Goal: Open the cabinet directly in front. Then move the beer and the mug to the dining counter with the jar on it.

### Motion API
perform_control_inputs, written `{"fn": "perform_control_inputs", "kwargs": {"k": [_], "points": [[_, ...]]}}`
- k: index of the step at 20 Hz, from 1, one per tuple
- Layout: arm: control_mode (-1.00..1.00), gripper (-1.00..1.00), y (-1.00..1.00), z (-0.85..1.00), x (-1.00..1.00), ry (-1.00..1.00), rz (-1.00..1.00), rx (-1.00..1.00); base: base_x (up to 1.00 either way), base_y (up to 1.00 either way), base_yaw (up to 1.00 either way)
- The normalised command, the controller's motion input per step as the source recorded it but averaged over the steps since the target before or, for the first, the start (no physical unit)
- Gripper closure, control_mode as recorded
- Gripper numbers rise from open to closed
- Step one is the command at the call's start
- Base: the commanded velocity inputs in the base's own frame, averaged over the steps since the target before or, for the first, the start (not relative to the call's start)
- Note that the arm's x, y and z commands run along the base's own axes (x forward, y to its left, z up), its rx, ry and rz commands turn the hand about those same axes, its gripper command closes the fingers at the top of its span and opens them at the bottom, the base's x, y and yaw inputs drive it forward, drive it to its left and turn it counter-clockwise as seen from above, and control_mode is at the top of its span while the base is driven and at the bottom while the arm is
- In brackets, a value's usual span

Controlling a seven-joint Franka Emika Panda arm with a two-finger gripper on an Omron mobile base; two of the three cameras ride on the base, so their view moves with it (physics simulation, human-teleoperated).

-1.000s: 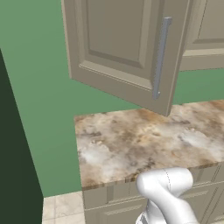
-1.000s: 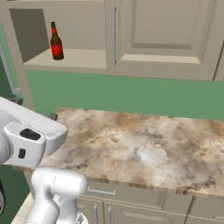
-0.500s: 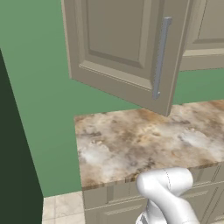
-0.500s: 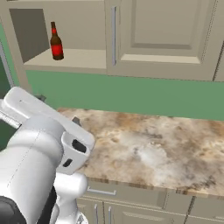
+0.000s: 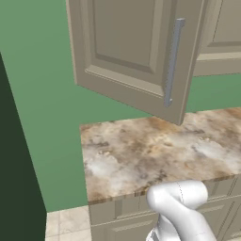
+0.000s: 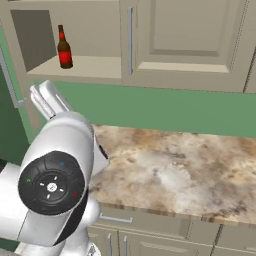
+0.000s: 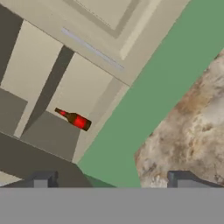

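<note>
The slim dark brown glass beer bottle [image 6: 64,47] with its red label stands upright on the open beige cabinet's [image 6: 90,40] shelf at eleven o'clock, likely rigid, slick and breakable, best gripped mid-body by the empty, wide-apart gripper [image 7: 111,179].

Open beige wall cabinet with one bottle, above a marble worktop.

At eleven o'clock we see the beige raised-panel wall cabinet [image 6: 165,45] with its left compartment open; the slim dark brown glass beer bottle with a red label [image 6: 64,48] stands upright on the beige shelf [image 6: 85,67], near its left end. A long grey vertical bar handle [image 6: 130,40] sits at twelve o'clock on the closed door beside it. The mottled brown-beige marble worktop [image 6: 175,172] spreads from centre to four o'clock. Our white arm with a dark round joint cap [image 6: 55,187] fills seven to nine o'clock.
</note>
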Motion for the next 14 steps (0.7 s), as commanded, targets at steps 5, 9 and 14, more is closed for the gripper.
{"fn": "perform_control_inputs", "kwargs": {"k": [5, 9, 14], "points": [[-1.00, -1.00, 0.00, -0.21, 0.27, 0.19, 0.00, 0.22, 0.00, 0.00, 0.00], [-1.00, -1.00, 0.02, -0.30, 0.27, 0.13, 0.01, 0.21, 0.00, 0.00, 0.00], [-1.00, -1.00, 0.03, -0.34, 0.28, 0.01, 0.04, 0.21, 0.00, 0.00, 0.00]]}}
